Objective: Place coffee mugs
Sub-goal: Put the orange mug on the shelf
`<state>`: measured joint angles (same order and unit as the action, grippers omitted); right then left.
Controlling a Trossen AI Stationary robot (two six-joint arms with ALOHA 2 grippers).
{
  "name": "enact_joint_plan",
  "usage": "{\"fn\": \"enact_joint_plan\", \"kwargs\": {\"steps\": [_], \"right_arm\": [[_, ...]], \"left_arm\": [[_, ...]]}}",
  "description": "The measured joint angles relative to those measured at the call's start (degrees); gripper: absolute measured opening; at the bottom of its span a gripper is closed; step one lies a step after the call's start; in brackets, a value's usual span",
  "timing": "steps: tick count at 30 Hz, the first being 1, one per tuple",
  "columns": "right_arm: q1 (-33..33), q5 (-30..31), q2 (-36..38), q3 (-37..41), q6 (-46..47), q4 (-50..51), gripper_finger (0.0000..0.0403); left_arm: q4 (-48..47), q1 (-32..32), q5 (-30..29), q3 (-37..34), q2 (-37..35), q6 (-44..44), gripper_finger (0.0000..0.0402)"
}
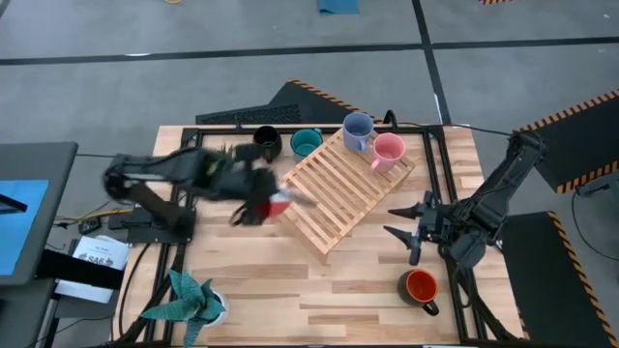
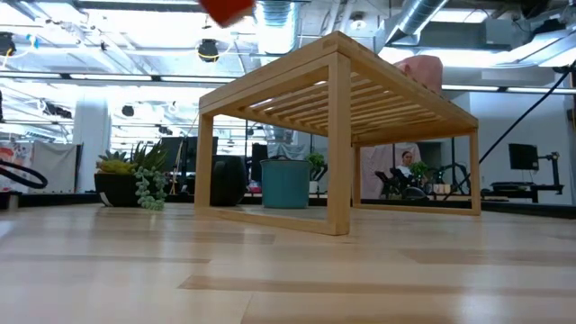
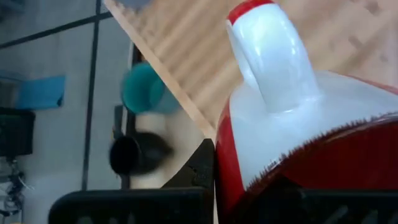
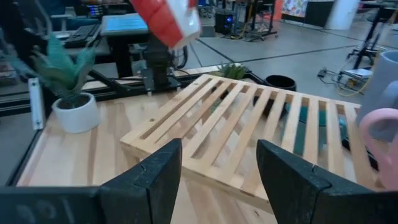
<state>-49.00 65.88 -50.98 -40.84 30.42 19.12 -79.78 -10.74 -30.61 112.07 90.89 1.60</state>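
Note:
My left gripper point(image 1: 263, 205) reaches from the table's left and is shut on the red mug point(image 1: 279, 204), which is in the air by the near-left corner of the slatted wooden rack point(image 1: 340, 187). The mug shows red and white, with a white handle point(image 3: 273, 59). The lavender-blue mug point(image 1: 358, 131) and the pink mug point(image 1: 388, 152) stand on the rack. The teal mug point(image 1: 306, 142) and the black mug point(image 1: 267, 143) stand on the table beyond it. The orange-red mug point(image 1: 421, 287) stands near the right. My right gripper point(image 4: 219, 171) waits open, right of the rack. My left gripper holds the red mug point(image 3: 292, 124) lifted clear, high above the tabletop point(image 2: 229, 9). The handle points away from the wrist. A dark finger point(image 3: 196, 177) lies against the mug's side. The mug itself hides the rest of the contact, so the kind of hold does not show.
A white-potted green plant point(image 1: 191, 301) stands at the near-left corner. Another plant point(image 2: 135, 180) in a dark pot sits by the far-left edge. A black frame point(image 1: 437, 116) borders the table. Bare wood lies between the rack and the near edge.

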Motion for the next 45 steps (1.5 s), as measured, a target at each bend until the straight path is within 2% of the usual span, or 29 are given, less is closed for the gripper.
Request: {"fn": "enact_joint_plan", "kwargs": {"steps": [6,9,12,19,22,25,28,37,45], "right_arm": [[3.3,-3.1,0.0,0.0,0.6,0.1,0.0234],[4.3,-4.3,0.0,0.0,1.5,0.1,0.0234],[4.9,-5.2,0.0,0.0,1.7,0.1,0.0234],[4.9,-6.1,-0.5,0.0,1.7,-0.3,0.0234],[4.9,-6.1,-0.8,0.0,1.7,-0.5,0.0234],[4.9,-6.2,-0.8,0.1,1.7,-0.3,0.0234],[4.9,-6.2,-0.8,0.0,1.7,-0.3,0.0234],[4.9,-6.3,-0.9,0.0,1.7,-0.4,0.0234],[4.9,-6.3,-0.9,0.0,1.7,-0.4,0.0234]], "left_arm": [[0.2,10.7,5.8,17.1,15.0,-7.2,0.0002],[0.3,14.4,8.5,23.0,20.7,-9.1,0.0001],[5.4,17.4,9.8,21.1,22.1,-11.8,0.0001],[10.7,22.8,13.3,20.7,25.6,-12.9,0.0001],[10.8,23.9,14.0,20.7,26.4,-13.2,0.0001],[10.9,24.8,18.2,20.7,27.6,-13.2,0.0001],[11.6,25.3,19.9,20.7,28.2,-13.2,0.0002],[13.6,25.3,19.9,20.7,28.4,-14.5,0.0007],[14.6,25.4,19.8,20.7,28.4,-15.9,0.0054]]}}
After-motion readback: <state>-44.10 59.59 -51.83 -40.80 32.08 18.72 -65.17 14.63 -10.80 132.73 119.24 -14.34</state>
